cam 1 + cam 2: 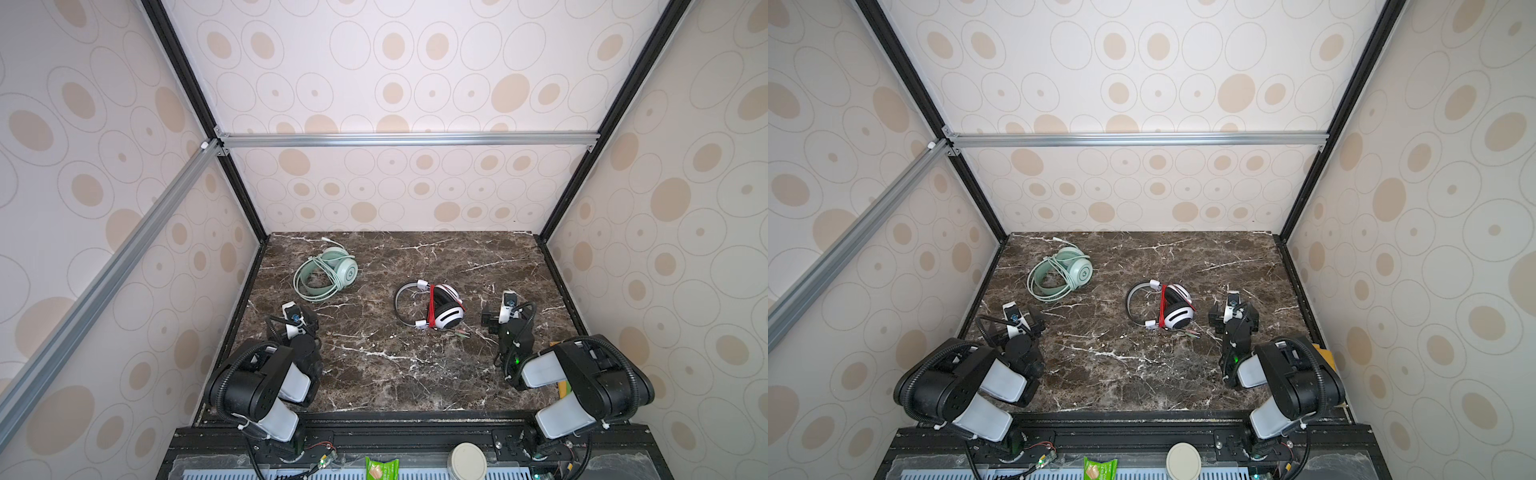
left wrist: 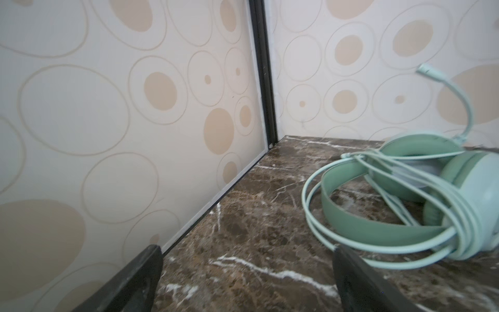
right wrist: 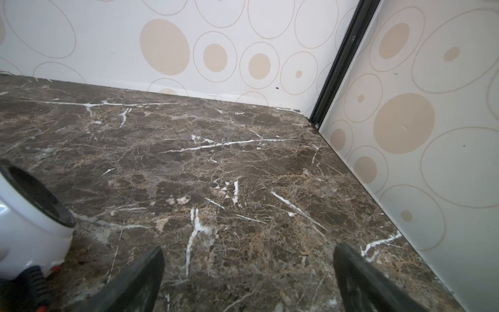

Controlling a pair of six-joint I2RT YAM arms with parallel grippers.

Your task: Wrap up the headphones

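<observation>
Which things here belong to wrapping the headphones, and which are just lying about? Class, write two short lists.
Belongs to the job:
- green headphones, with the pale green cable wound round them
- white headphones, with the red cable wound round them

Just lying about:
- green packet
- round white lid
</observation>
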